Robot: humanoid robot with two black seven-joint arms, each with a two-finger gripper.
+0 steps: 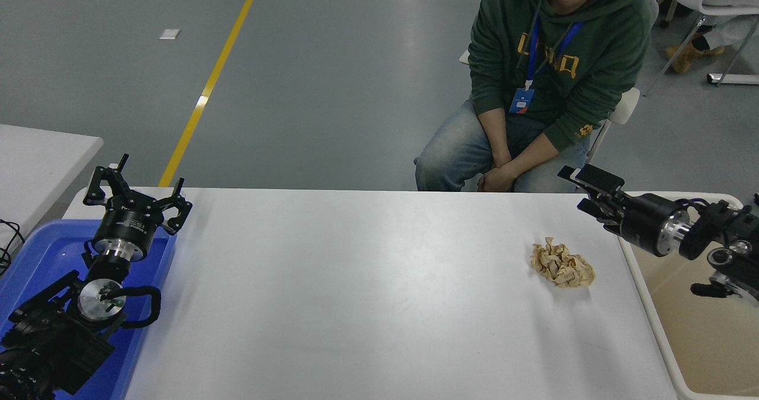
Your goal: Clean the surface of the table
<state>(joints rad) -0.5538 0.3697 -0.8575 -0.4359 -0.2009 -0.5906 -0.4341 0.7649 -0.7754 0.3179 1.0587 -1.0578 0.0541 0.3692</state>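
While crumpled tan paper lies on counter, cleaning not begun; right gripper empty, jaws apart, near it; left gripper parked, spread, lower left.

Desk: plain white, slightly glossy; paper wad: tan, crumpled; tray: bright blue; bin: beige inside with a white rim. Left claw and right claw: black, each on a silver wrist ring. Floor: grey with a yellow stripe; person: dark green hoodie with yellow lettering, blue lanyard, faded blue jeans.
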